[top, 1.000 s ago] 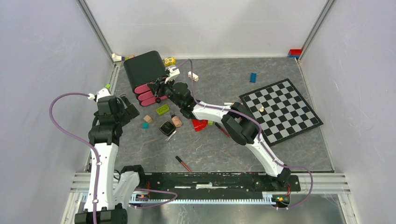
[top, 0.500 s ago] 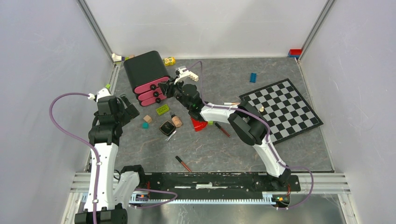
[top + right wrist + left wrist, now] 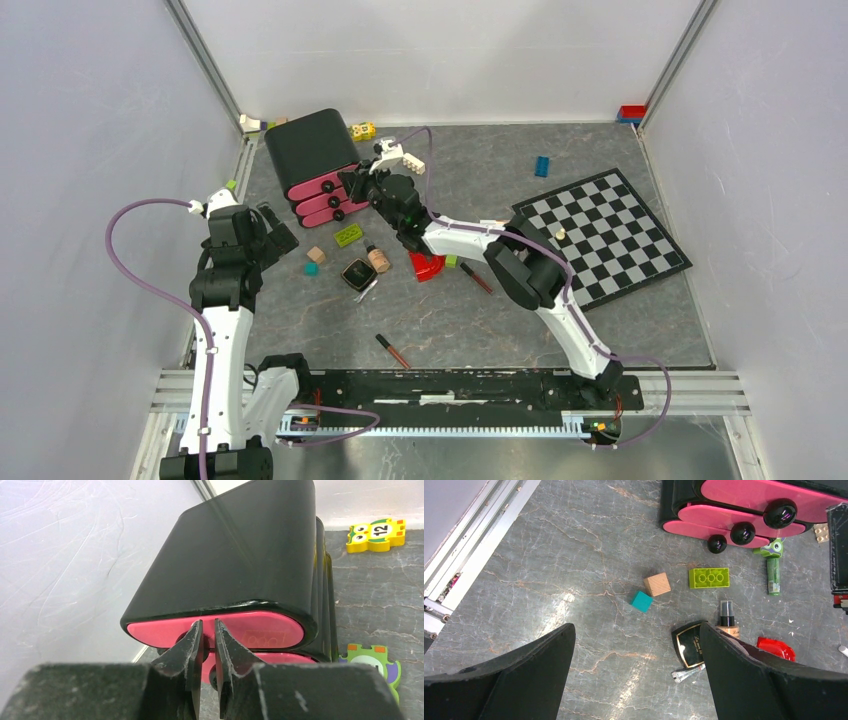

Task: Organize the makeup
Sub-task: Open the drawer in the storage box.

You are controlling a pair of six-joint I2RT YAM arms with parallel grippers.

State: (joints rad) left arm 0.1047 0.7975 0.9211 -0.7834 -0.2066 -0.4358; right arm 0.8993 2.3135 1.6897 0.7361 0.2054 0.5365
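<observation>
I judge I am at the drawer-opening step, with none of the makeup put away yet. My right hand (image 3: 207, 626) sits at the top pink drawer front (image 3: 265, 631) of the black three-drawer organiser (image 3: 308, 146) in the upper left of the overhead frame. Its fingers stand narrow, with only a slit between them. The top knob (image 3: 779, 513) lies somewhere behind them, and I cannot tell whether they pinch it or merely sit in front of it. My left hand (image 3: 636, 630) hangs wide and empty over the surface (image 3: 574, 555), left of centre. The next move, I reckon, calls for a firm hold on that knob and a straight pull toward the frame's centre, without dragging the whole organiser along. The right wrist view gives me the slit and the drawer face but none of the makeup. The left wrist view shows all three knobs, and also the square black compact (image 3: 690, 643) just beside the beige black-capped bottle (image 3: 725, 623) at lower right. Only the overhead view shows one slim dark tube (image 3: 392, 350) alone at lower centre and another (image 3: 476, 277) beside the right arm.
</observation>
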